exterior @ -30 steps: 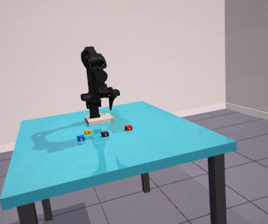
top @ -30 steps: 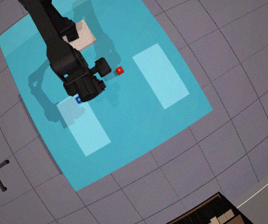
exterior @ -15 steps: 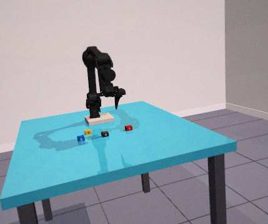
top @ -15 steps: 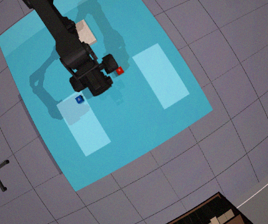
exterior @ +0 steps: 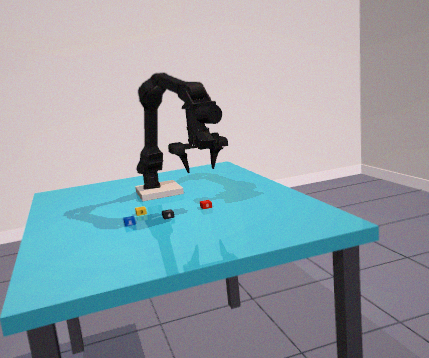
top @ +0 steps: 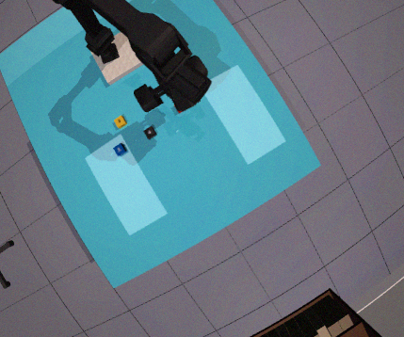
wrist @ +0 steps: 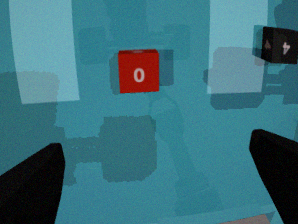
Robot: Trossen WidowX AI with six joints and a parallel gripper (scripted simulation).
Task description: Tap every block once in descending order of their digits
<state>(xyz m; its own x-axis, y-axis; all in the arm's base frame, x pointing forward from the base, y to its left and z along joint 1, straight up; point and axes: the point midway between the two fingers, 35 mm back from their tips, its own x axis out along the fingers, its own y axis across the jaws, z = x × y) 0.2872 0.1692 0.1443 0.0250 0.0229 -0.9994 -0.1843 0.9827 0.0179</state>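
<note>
My gripper [exterior: 201, 170] [wrist: 160, 147] is open and empty, fingers pointing down, well above the table. The red block [exterior: 206, 204] [wrist: 139, 72] shows a 0; it lies ahead of the fingertips in the wrist view, between their lines, and the arm hides nearly all of it in the top view. The black block [top: 150, 132] [exterior: 168, 214] [wrist: 286, 46] shows a 4 at the wrist view's right edge. The yellow block [top: 120, 121] [exterior: 141, 211] and blue block [top: 120, 150] [exterior: 129, 221] lie farther right, outside the wrist view; their digits are too small to read surely.
The arm's pale base plate [top: 121, 61] [exterior: 160, 190] stands at the back of the blue table [top: 199, 188] [exterior: 256, 230]. Two light rectangles [top: 127, 188] [top: 248, 115] show on the table top in the top view. The arm's shadow falls around the blocks.
</note>
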